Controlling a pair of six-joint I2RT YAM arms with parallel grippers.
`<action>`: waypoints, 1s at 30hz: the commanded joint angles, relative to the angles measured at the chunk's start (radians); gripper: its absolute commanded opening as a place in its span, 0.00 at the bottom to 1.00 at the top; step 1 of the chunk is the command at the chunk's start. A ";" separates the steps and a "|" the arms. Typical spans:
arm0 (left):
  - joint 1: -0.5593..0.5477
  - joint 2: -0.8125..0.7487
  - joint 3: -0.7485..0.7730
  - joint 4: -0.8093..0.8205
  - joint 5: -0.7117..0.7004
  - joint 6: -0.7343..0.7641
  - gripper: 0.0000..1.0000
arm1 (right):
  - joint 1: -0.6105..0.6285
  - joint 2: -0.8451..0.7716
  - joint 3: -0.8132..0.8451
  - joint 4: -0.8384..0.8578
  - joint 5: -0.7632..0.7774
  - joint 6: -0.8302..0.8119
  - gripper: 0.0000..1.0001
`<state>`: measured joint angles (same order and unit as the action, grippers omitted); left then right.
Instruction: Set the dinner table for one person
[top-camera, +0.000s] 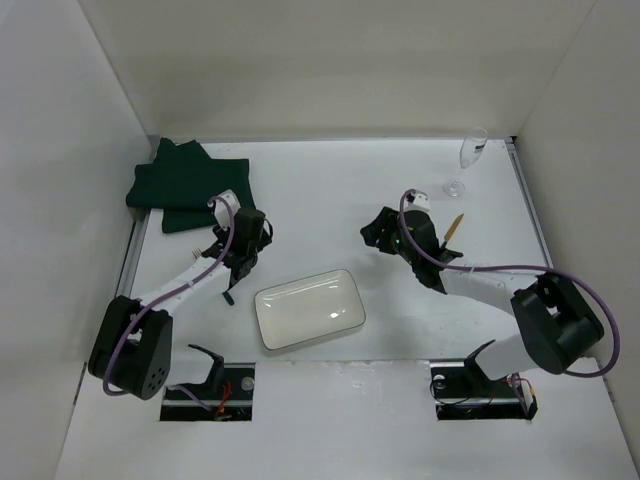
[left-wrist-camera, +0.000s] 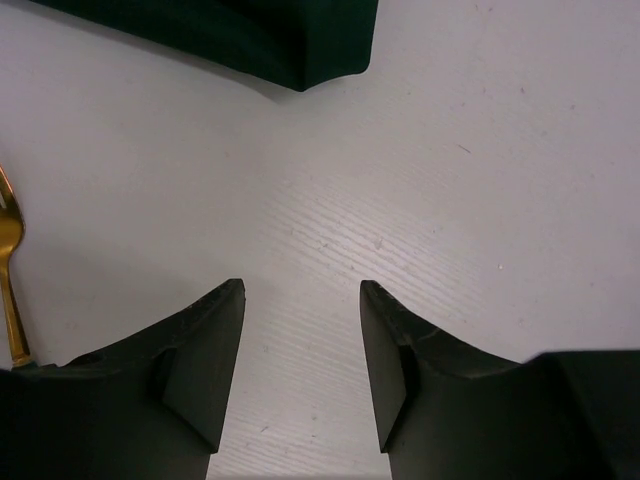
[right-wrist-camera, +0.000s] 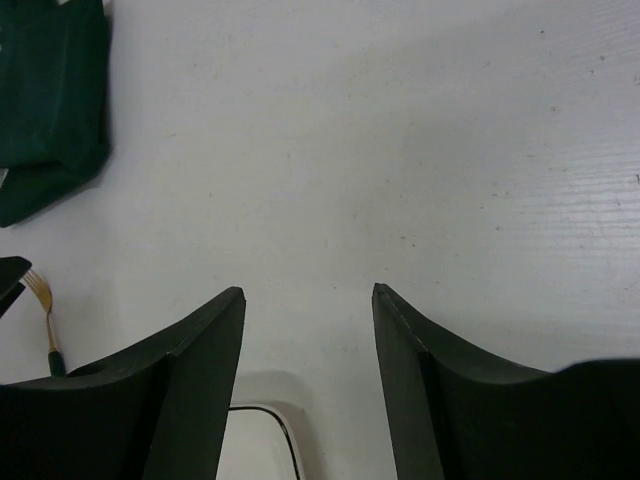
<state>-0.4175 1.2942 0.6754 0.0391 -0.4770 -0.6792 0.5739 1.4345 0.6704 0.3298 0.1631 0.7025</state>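
Observation:
The dinner table (top-camera: 330, 200) is a wide white top. On it lie a dark green placemat (top-camera: 190, 185) at the back left and a white rectangular plate (top-camera: 308, 310) near the front middle. My left gripper (top-camera: 236, 255) hangs open just right of the placemat's near corner (left-wrist-camera: 300, 45). Its jaws (left-wrist-camera: 302, 290) are over bare table with nothing between them. A fork with gold tines (left-wrist-camera: 10, 280) lies beside it. My right gripper (top-camera: 380, 232) is open and empty above the table, behind the plate's right end. In the right wrist view its jaws (right-wrist-camera: 308, 292) face bare table, with the placemat (right-wrist-camera: 50, 100) and the fork (right-wrist-camera: 45, 320) at the left edge and a plate corner (right-wrist-camera: 270, 430) at the bottom.
A champagne flute (top-camera: 468, 160) stands at the back right. A gold-handled utensil (top-camera: 455, 228) lies just right of the right wrist. White walls close off the back and both sides. Both arm bases are at the near edge.

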 joint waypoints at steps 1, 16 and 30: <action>0.003 0.011 0.024 0.010 -0.020 0.024 0.51 | -0.009 0.006 0.004 0.077 -0.019 0.006 0.61; 0.052 0.186 0.200 0.070 -0.181 0.081 0.55 | -0.004 0.021 0.029 0.060 -0.054 -0.006 0.08; 0.148 0.488 0.476 0.110 -0.221 0.165 0.56 | -0.001 0.017 0.018 0.075 -0.030 -0.014 0.51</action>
<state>-0.2966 1.7329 1.0603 0.1242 -0.7136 -0.5533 0.5697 1.4521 0.6708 0.3511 0.1207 0.6998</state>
